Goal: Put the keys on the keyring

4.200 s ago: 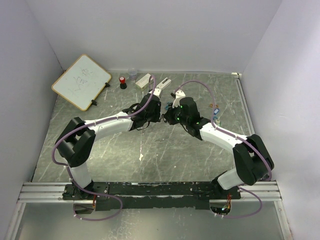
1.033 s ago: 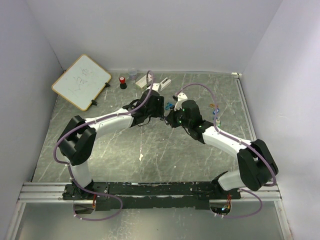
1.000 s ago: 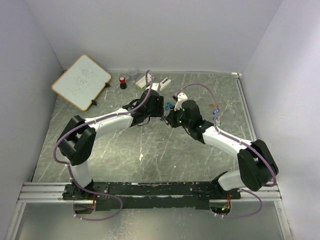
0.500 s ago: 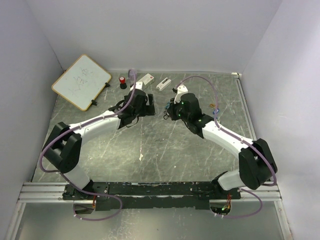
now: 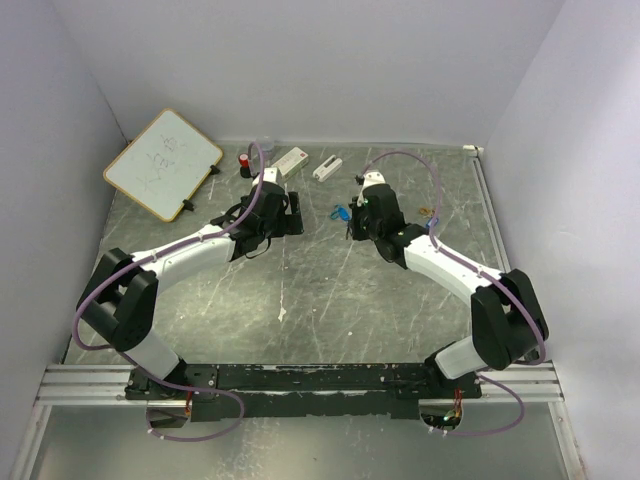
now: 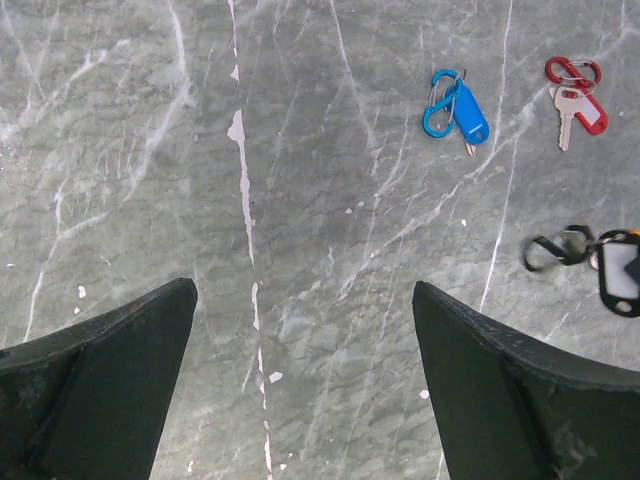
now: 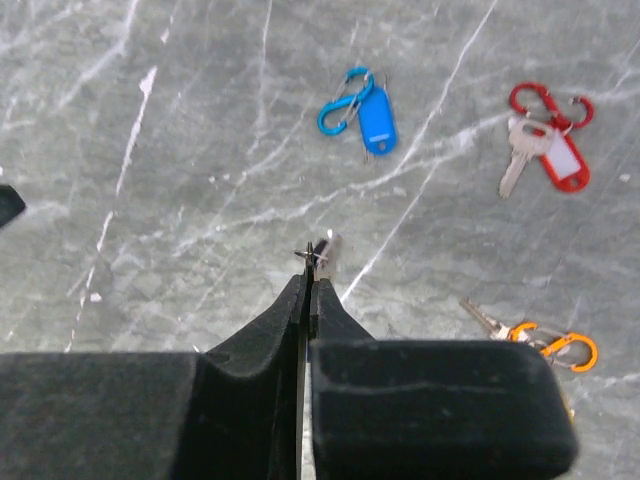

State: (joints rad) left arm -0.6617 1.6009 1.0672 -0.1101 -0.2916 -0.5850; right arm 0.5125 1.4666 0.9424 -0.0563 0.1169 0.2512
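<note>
1. On the worktop (image 6: 120, 150) the keys lie loose and apart from one another. The blue key (image 6: 468, 112) has a blue clip on it. The red key (image 6: 585, 110) lies off to its right, and the orange key (image 7: 535, 340) sits closest to the right arm. None is held.
2. The right gripper (image 7: 307, 282) has its jaws pressed together on a tiny metal piece (image 7: 322, 248) that pokes out past the tips. We cannot tell whether it belongs to the keyring.
3. The left gripper (image 6: 302, 290) has its jaws wide apart with nothing between them. It hovers over bare worktop, with the blue key ahead and to the right.
4. Risk: the metal piece is pinched by very little. We judge that a sideways push from a key could twist it or pop it out.
5. Risk: the keys are thin and lie flat on a hard surface. The left fingers may skid over one, shove it away, or catch the clip instead of the key head.
6. Risk: threading needs both arms tip to tip. A small misalignment could knock the grippers together or hide the opening from both wrist views.
7. Risk: a black tag (image 6: 620, 270) with a dark loop hangs from the right gripper at the edge of the left wrist view. We could mistake it for a key.
</note>
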